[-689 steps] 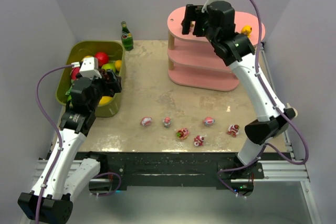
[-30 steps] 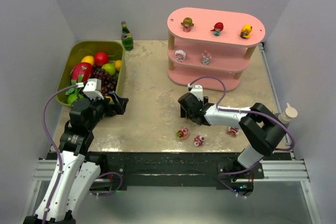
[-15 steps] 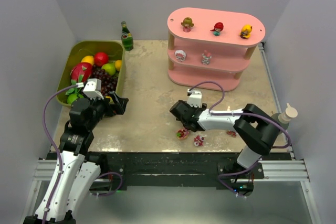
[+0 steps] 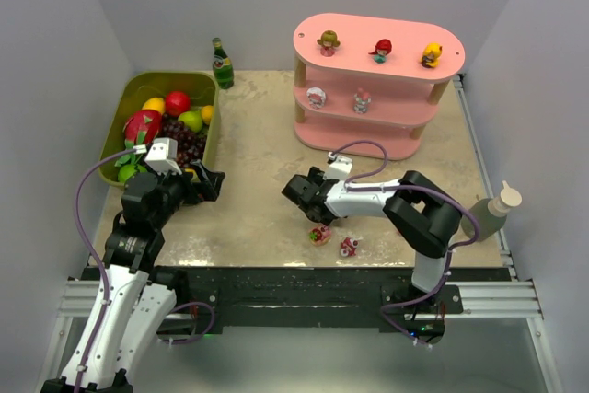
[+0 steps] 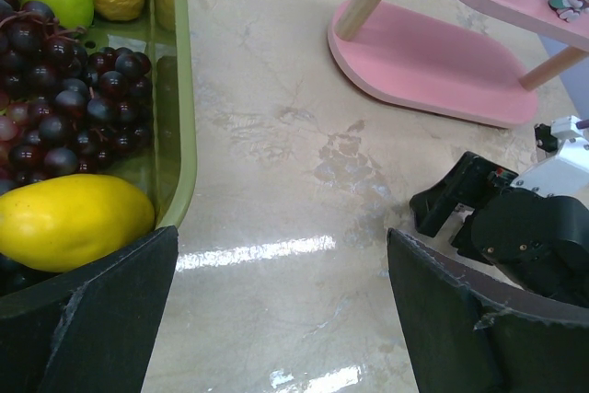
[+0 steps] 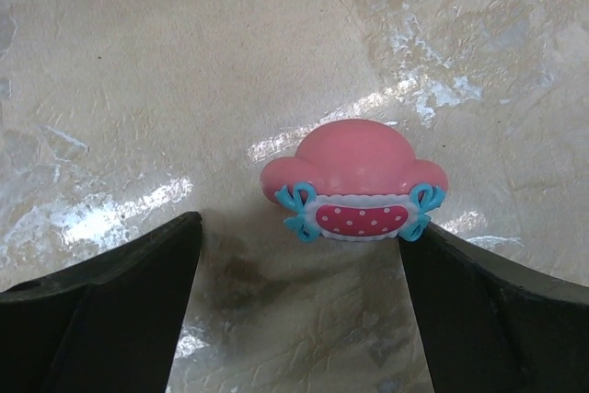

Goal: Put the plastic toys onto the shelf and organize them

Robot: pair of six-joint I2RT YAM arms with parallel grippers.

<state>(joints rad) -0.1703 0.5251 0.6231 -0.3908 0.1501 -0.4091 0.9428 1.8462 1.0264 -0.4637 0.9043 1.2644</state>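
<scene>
The pink shelf (image 4: 402, 39) stands at the back right, with three plastic toys on its top board: a brown-haired one (image 4: 328, 41), a red one (image 4: 380, 49) and a yellow one (image 4: 431, 54). Two more toys (image 4: 316, 97) stand on the middle board. Three toys (image 4: 320, 235) lie on the table near the front edge. My right gripper (image 4: 293, 192) is low over the table and open. A pink toy with blue bows (image 6: 354, 186) lies just ahead of its fingertips (image 6: 299, 255), close to the right one. My left gripper (image 5: 281, 310) hovers open and empty beside the bin.
An olive-green bin (image 4: 209, 131) of toy fruit sits at the left, with grapes (image 5: 74, 98) and a yellow fruit (image 5: 69, 218) near my left gripper. A green bottle (image 4: 221, 63) stands at the back. A pale squeeze bottle (image 4: 497, 204) stands at the right edge.
My right gripper has slid left along the table, past the front toys, and its jaws have widened. The left arm has shifted a little and come down.
</scene>
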